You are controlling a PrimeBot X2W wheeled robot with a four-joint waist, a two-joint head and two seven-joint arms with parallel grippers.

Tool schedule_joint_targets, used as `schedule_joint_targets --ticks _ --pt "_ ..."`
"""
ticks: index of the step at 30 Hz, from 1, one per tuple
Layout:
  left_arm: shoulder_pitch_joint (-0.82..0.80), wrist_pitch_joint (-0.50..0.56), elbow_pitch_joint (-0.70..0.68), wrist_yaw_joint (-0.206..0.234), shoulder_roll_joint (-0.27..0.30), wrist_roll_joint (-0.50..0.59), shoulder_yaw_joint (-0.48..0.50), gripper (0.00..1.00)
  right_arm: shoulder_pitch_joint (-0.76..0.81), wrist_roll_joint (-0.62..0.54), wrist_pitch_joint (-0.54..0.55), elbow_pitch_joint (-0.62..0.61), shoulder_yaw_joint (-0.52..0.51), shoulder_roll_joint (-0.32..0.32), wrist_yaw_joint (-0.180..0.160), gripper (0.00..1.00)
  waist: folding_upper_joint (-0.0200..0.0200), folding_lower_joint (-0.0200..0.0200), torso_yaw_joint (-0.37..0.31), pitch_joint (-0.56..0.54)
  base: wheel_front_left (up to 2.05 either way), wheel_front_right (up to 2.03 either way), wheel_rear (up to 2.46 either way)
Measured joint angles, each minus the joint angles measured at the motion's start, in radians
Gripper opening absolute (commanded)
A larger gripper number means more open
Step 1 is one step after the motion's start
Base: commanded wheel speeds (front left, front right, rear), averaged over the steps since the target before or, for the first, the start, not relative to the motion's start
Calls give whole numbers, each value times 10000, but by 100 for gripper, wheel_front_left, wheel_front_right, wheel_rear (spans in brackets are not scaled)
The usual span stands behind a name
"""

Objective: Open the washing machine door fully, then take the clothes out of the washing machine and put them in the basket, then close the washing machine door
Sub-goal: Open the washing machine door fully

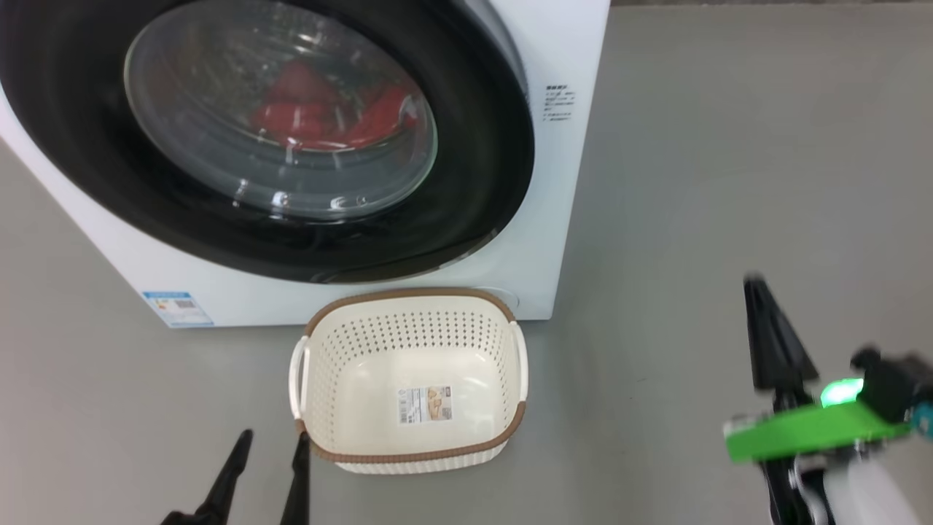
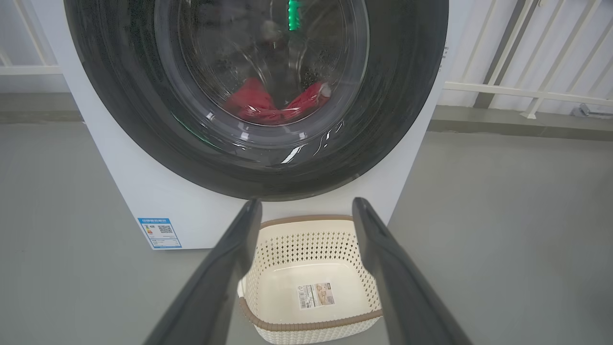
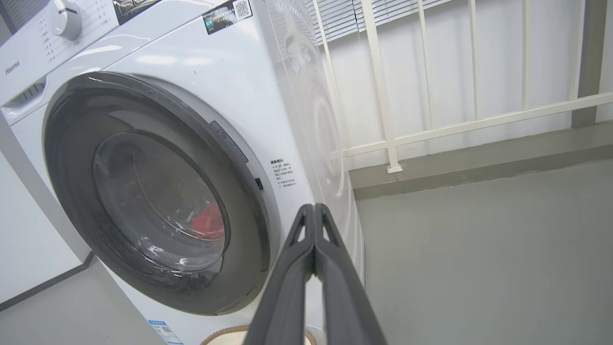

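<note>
The large round washing machine door with glossy black rim and clear glass bowl (image 1: 474, 160) is slightly ajar on the white boxy front-loading washing machine (image 1: 561, 219); it is not yet fully open. The bright red clothes (image 1: 321, 113) lie inside the drum, visible through the glass. The cream perforated plastic basket with brown rim (image 1: 408, 294) stands empty on the grey floor (image 1: 729, 146), just in front of the machine's lower front edge. The right end effector (image 1: 758, 292) is closed on nothing, well to the right of the door. The left end effector (image 1: 275, 436) is spread open beside the basket's near left corner. Hazards: closed fingertips may glance off the glossy rim instead of catching its right edge, and a left-arm move may knock the basket aside.
</note>
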Motion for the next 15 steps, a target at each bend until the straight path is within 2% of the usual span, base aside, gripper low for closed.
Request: schedule_joint_targets --ticks 6,15 --pt "-381 0 -86 2 2 -259 -378 100 -1802 1187 -29 90 460 -215 0 0 0 0 256 296 0 0 0" --pt "-1058 0 -115 88 -2 -602 -786 100 -4526 2675 -31 612 1388 -1319 0 0 0 0 770 1105 0 0 0"
